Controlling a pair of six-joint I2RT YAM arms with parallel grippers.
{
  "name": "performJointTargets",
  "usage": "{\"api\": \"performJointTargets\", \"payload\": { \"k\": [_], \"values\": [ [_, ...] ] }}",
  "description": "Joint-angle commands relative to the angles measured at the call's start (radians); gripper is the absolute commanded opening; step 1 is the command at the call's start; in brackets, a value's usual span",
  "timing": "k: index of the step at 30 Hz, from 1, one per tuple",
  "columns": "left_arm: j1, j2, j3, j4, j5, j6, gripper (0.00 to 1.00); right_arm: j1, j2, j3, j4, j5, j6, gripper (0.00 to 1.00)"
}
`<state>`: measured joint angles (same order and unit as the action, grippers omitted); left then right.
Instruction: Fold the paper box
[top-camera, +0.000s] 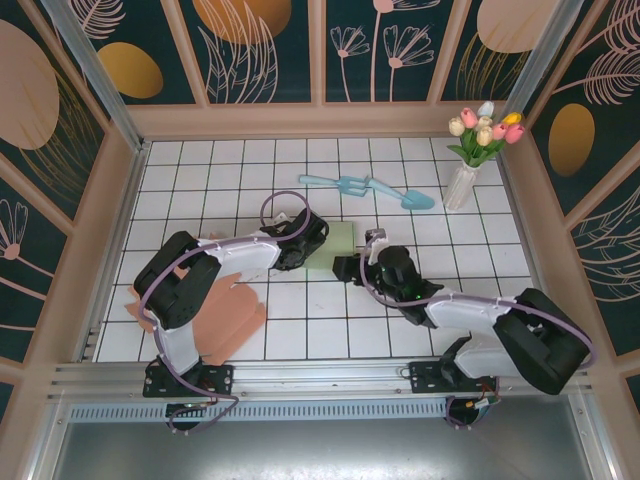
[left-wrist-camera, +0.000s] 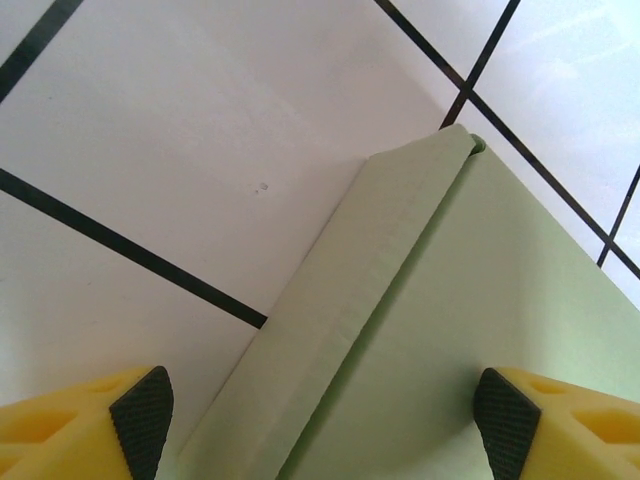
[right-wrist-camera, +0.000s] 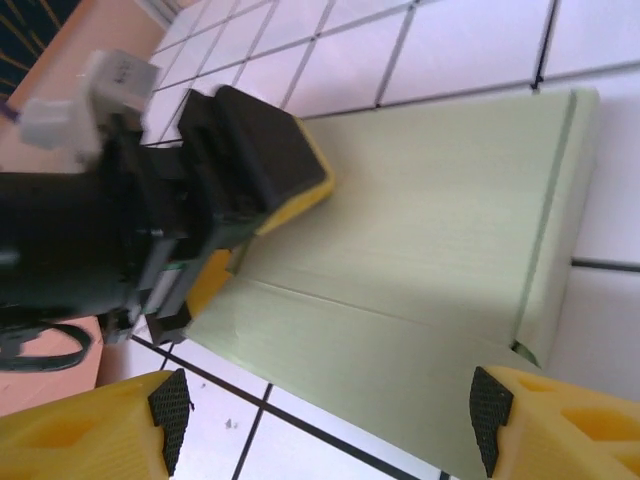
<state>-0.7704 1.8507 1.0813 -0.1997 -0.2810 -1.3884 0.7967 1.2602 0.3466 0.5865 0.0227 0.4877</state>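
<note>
Two claws meet at the pale green paper box (top-camera: 338, 243), lying flat mid-bench (top-camera: 200, 180). The left claw (left-wrist-camera: 325, 420), spread wide, straddles a narrow creased flap (left-wrist-camera: 370, 290) along one edge, apparently lined up to fold it. The right claw (right-wrist-camera: 330, 425), equally spread, hovers at the near edge, likely to steady the sheet. The card looks smooth, scored and mostly unfolded.

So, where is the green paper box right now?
In the top view the green paper box lies near the table's middle, between the left gripper and the right gripper, below the blue tools.
</note>
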Motion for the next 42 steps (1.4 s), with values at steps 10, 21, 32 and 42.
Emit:
{"api": "performJointTargets", "payload": {
  "k": [10, 21, 32, 42],
  "values": [
    [0.032, -0.047, -0.024, -0.138, 0.054, 0.047, 0.83, 0.283, 0.273, 0.033, 0.225, 0.530, -0.903, 0.77],
    [0.066, -0.209, -0.134, -0.119, 0.039, 0.063, 0.84, 0.321, 0.621, 0.179, 0.445, 0.773, -1.237, 0.79],
    [0.074, -0.339, -0.188, -0.154, -0.121, 0.125, 0.85, 0.310, 0.439, 0.202, 0.122, 0.604, -1.164, 0.35],
    [0.074, -0.713, -0.654, 0.420, -0.256, 0.630, 0.83, 0.230, 0.406, 0.390, -0.307, 0.453, -1.035, 0.07]
  ]
}}
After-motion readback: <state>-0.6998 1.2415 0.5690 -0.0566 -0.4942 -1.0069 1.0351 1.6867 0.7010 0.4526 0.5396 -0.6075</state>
